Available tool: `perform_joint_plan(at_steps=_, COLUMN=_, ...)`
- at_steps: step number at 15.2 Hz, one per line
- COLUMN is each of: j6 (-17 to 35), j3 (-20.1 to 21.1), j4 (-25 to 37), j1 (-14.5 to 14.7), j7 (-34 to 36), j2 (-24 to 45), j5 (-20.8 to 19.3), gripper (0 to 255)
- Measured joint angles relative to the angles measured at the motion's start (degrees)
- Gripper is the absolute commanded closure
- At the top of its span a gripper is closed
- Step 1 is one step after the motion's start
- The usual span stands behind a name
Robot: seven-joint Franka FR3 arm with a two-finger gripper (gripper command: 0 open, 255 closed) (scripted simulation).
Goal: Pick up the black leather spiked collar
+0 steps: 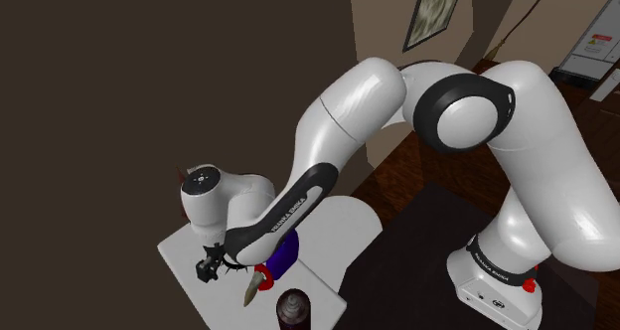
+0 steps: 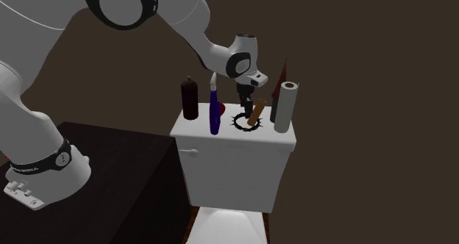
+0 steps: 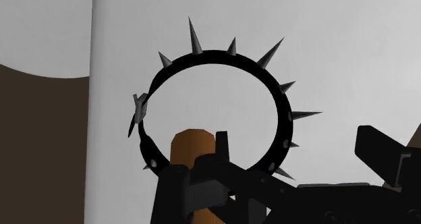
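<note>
Collar: a black spiked collar [image 3: 280,101] lies flat on the white lid [image 2: 197,129] of a toilet tank. It forms a thin round hoop with an open middle, seen small in the second exterior view [image 2: 246,123].
Spikes: slim grey cones that taper to sharp tips and fan outward from the band. They differ in length, and a few poke out by the arm in the shoulder view [image 1: 234,269].
Buckle: a small pale grey metal piece juts from one side of the band.
End effector: the all-black end effector [image 3: 297,152] is down at the collar, also visible from the other views [image 2: 245,110] [image 1: 210,268]. Its fingers stand apart, unclenched. One tip is inside the hoop and the other outside, with the band between them. I cannot see either finger pressing on it.
Brown cylinder: a smooth orange-brown round rod [image 3: 192,145] leans across the collar's edge, close beside the inner finger.
Bottle: a dark, rounded bottle [image 2: 190,99] with a narrow cap stands upright near one end of the lid.
Blue object: a tall, deep blue piece [image 2: 214,110] with a pale tip stands between the bottle and the collar.
Roll: a plain grey-white cylinder [image 2: 284,106] with a hollow top stands upright at the other end.
Lid surface: matte and smooth, with rounded corners.
Arm: glossy white shells with dark joints.
</note>
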Motion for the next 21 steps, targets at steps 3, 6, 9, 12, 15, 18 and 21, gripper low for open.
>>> perform_joint_plan(at_steps=3, j6=0.6, j3=-0.1, j4=-0.2, j1=0.0, j7=0.0, j2=0.1, j5=-0.1, gripper=255)
perform_joint_plan(at_steps=6, j6=0.6, j3=-0.1, j4=-0.2, j1=0.0, j7=0.1, j2=0.1, j5=-0.1, gripper=255)
perform_joint_plan(at_steps=9, j6=0.9, j3=-0.1, j4=-0.5, j1=0.0, j7=0.1, j2=-0.1, j5=-0.2, gripper=255)
perform_joint_plan(at_steps=12, j6=0.4, j3=0.0, j4=-0.2, j1=0.0, j7=0.0, j2=-0.1, j5=-0.1, gripper=255)
perform_joint_plan(at_steps=15, j6=-0.7, j3=0.4, j4=-0.8, j1=-0.4, j7=-0.2, j2=-1.5, j5=0.3, gripper=255)
perform_joint_plan(at_steps=18, j6=-1.9, j3=0.9, j4=-1.3, j1=-0.9, j7=-0.6, j2=-3.1, j5=0.8, gripper=255)
perform_joint_plan(at_steps=21, j6=-3.3, j3=1.5, j4=-1.5, j1=-1.3, j7=-1.0, j2=-4.7, j5=1.4, gripper=255)
